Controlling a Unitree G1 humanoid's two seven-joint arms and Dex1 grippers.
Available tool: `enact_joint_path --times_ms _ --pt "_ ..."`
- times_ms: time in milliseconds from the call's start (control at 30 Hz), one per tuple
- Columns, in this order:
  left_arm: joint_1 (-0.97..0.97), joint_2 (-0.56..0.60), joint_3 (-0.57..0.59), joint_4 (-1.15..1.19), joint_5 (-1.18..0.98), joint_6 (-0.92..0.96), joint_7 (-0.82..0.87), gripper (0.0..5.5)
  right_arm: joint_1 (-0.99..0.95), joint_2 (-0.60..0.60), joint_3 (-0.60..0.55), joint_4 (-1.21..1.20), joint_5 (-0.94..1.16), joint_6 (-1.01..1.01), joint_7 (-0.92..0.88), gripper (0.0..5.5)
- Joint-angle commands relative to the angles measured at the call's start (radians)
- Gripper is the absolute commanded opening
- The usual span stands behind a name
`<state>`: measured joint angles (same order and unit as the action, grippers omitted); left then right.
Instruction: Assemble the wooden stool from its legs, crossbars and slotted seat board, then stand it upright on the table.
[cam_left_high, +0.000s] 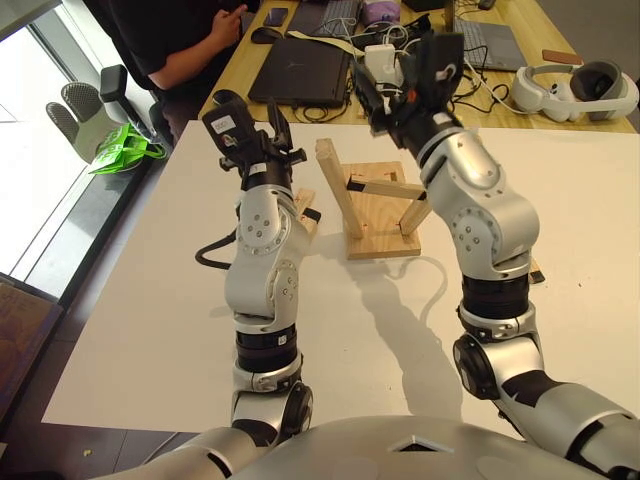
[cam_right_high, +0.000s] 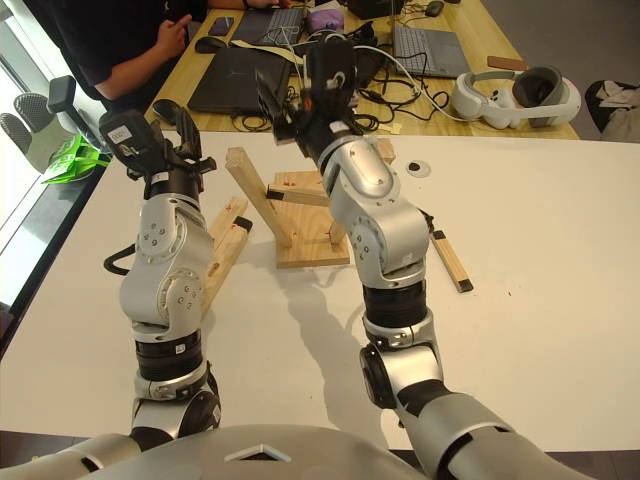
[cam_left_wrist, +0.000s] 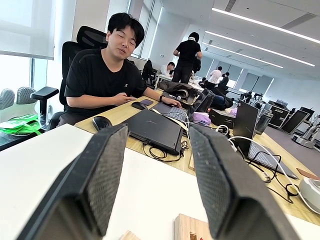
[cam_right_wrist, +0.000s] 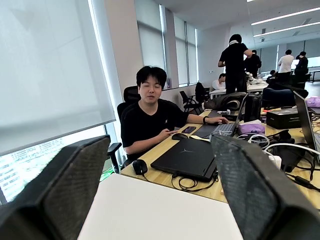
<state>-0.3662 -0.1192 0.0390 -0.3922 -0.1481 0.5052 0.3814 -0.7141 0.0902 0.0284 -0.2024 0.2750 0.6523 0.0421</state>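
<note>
The partly built stool lies on the white table (cam_left_high: 140, 300): a slotted seat board (cam_left_high: 385, 235) flat, two legs (cam_left_high: 338, 187) leaning up from it, and a crossbar (cam_left_high: 383, 186) running from the left leg toward my right arm. Two loose long wooden pieces (cam_right_high: 228, 240) lie beside my left arm, and a short loose bar (cam_right_high: 450, 262) lies right of the stool. My left gripper (cam_left_high: 255, 118) is raised, open and holding nothing, left of the legs. Above the stool's far side my right gripper (cam_left_high: 405, 75) is held high, open, with nothing between its fingers (cam_right_wrist: 250, 185).
Beyond the table's far edge stands a wooden desk with a black laptop (cam_left_high: 300, 70), cables, a mouse (cam_left_high: 265, 35) and a white headset (cam_left_high: 580, 90). A person sits at that desk. A small round disc (cam_right_high: 418, 168) lies on the table behind the stool.
</note>
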Motion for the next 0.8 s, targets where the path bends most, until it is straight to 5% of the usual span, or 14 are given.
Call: enact_joint_path --times_ms 33,267,800 --pt "0.011 -0.033 0.002 -0.005 0.005 0.007 0.0 2.26 0.087 -0.026 0.049 -0.026 -0.039 0.038 -0.007 3.72" --pt "0.005 -0.029 0.007 -0.006 0.004 0.015 -0.005 2.26 0.359 -0.157 0.26 0.065 -0.157 0.159 0.035 3.72" --pt "-0.005 -0.03 0.009 0.007 0.007 0.007 -0.008 2.26 0.32 -0.097 0.187 0.221 -0.169 -0.042 0.046 3.72"
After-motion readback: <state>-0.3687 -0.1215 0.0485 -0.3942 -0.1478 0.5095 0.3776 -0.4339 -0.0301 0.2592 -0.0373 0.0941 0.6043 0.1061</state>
